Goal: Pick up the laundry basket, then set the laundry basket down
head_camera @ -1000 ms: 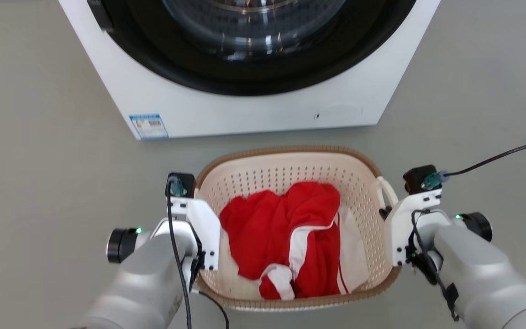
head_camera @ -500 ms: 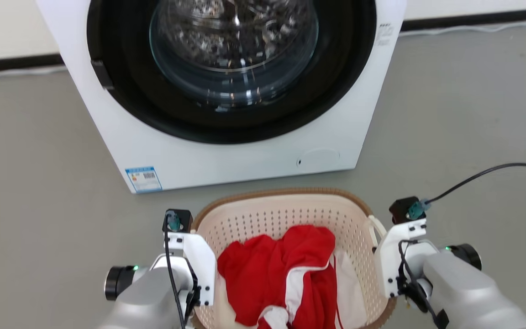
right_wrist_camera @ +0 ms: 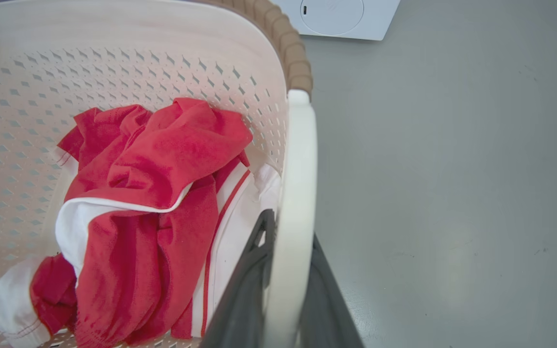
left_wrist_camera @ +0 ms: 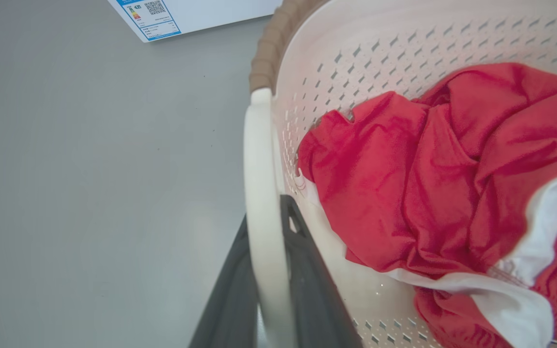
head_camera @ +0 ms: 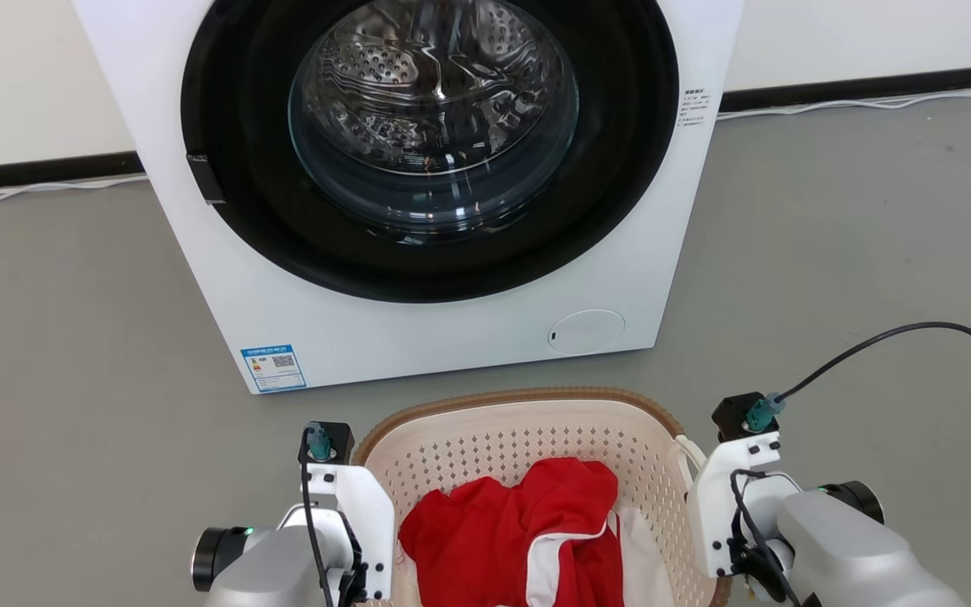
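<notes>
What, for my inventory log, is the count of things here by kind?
washing machine: 1
laundry basket: 1
heap of red-and-white clothes in the basket: 1
grippers: 2, the left gripper and the right gripper, each shut on a basket handle
Total: 5

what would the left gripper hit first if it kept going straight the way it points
The left gripper is shut on the handle of the laundry basket, so the basket would go along. Ahead is bare floor, then probably the washing machine's lower front near its label; depth is unclear.
</notes>
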You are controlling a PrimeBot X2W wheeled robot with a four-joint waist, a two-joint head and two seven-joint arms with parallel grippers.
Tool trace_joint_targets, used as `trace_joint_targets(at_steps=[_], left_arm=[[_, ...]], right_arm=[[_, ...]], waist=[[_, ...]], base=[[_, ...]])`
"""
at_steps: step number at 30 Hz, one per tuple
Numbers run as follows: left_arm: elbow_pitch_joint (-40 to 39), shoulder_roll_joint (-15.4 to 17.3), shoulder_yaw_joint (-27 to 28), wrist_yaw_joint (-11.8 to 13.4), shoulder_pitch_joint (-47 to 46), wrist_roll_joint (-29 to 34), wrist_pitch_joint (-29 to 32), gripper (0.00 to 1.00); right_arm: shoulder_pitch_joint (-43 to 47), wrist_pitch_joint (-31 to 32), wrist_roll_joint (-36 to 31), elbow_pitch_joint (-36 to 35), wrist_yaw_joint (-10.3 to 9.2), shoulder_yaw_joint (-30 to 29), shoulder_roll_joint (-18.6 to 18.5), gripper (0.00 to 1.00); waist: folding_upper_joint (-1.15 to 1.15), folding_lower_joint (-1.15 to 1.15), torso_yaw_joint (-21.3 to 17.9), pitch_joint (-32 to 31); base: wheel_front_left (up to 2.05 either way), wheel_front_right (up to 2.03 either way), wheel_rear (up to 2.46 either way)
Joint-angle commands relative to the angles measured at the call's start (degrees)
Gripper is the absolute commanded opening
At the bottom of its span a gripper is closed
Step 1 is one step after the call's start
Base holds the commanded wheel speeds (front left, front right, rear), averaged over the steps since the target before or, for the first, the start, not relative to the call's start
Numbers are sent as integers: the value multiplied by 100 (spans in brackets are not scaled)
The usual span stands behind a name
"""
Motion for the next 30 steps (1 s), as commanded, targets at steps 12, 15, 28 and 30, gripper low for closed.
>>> trace_joint_targets(at_steps=[12,15,28,30], left_arm=[[-35,49,38,-86,-173,-30,-41,0],[-39,49,37,-88,-170,-35,-38,0],[-23,49,36,-93,-155,-65,-44,0],[-11,49,36,-104,-156,-67,-48,0]], right_arm=[[-17,73,176,-136,95,178,53,0],[-21,80,207,-139,95,201,43,0],[-47,112,311,-146,95,300,42,0],[-54,112,327,-149,95,316,39,0]], waist=[[0,0,8,-35],[0,0,23,-35],[0,0,62,-63],[0,0,66,-63]], base=[[0,0,0],[0,0,0],[0,0,0],[0,0,0]])
